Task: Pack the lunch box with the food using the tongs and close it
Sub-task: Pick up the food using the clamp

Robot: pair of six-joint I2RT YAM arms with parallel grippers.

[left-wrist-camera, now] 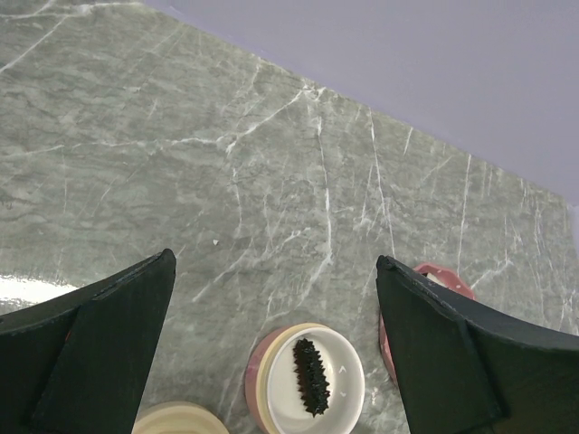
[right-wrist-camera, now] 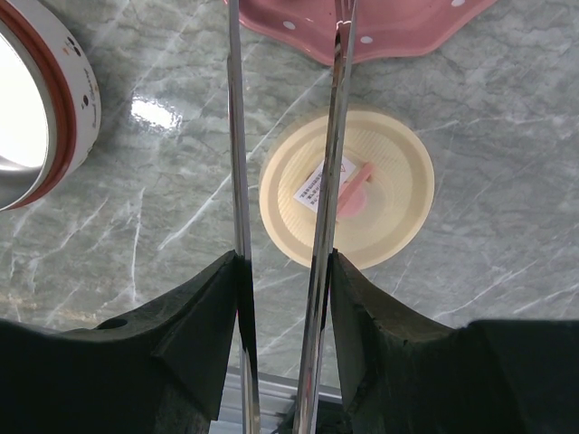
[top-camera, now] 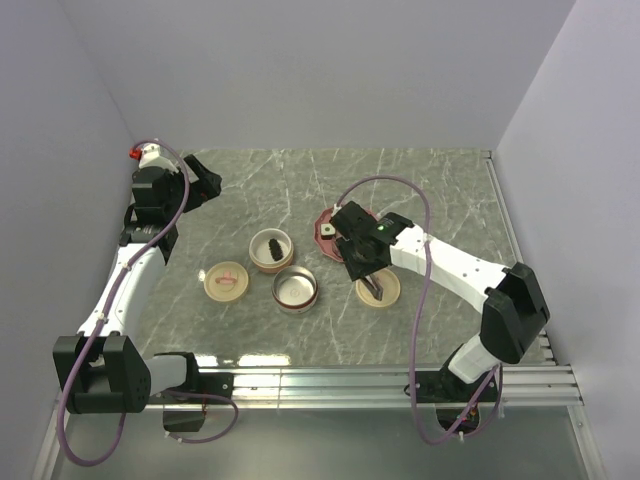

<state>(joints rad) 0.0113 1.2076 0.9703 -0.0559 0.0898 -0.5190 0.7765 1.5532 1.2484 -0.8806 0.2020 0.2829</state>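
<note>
My right gripper [right-wrist-camera: 283,258] [top-camera: 360,252] is shut on the tongs [right-wrist-camera: 237,136]. Their two thin metal arms run up between my fingers and out of the top of the right wrist view. They pass over a cream lunch box lid [right-wrist-camera: 389,181] [top-camera: 385,295] and reach toward the red plate [right-wrist-camera: 398,27] [top-camera: 322,218]. One small food piece [top-camera: 328,231] shows on the plate. A dark spiky food piece [left-wrist-camera: 312,375] [top-camera: 270,247] lies in a white lunch box bowl [left-wrist-camera: 355,362]. My left gripper [left-wrist-camera: 274,262] [top-camera: 208,185] is open and high above the table at the far left, with nothing between its fingers.
A metal lunch box bowl with a red rim [top-camera: 295,289] [right-wrist-camera: 77,99] stands between the white bowl and the lid. A second cream lid with a pink handle [top-camera: 226,281] [left-wrist-camera: 176,420] lies to the left. Walls close off the table behind and on both sides.
</note>
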